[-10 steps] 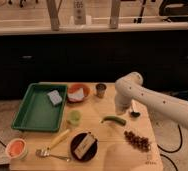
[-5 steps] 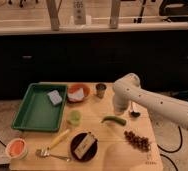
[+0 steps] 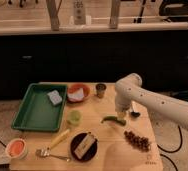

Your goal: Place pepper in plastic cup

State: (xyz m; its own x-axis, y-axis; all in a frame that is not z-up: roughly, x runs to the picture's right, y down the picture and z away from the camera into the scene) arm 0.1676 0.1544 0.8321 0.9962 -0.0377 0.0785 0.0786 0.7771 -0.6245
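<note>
A green pepper (image 3: 113, 120) lies on the wooden table (image 3: 102, 157), right of centre. A small light green plastic cup (image 3: 74, 117) stands upright to its left, beside the green tray. My gripper (image 3: 121, 113) hangs at the end of the white arm (image 3: 157, 102), which reaches in from the right. It is just above the pepper's right end. I cannot see whether it touches the pepper.
A green tray (image 3: 34, 112) holds a sponge (image 3: 54, 97) at the left. An orange bowl (image 3: 78, 92) and a metal cup (image 3: 101, 89) stand at the back. Grapes (image 3: 137, 141), a black plate (image 3: 83, 146), a yellow-handled utensil (image 3: 54, 143) and a small orange bowl (image 3: 16, 148) are at the front.
The arm has shifted slightly left and lower over the pepper. The objects on the table have not moved.
</note>
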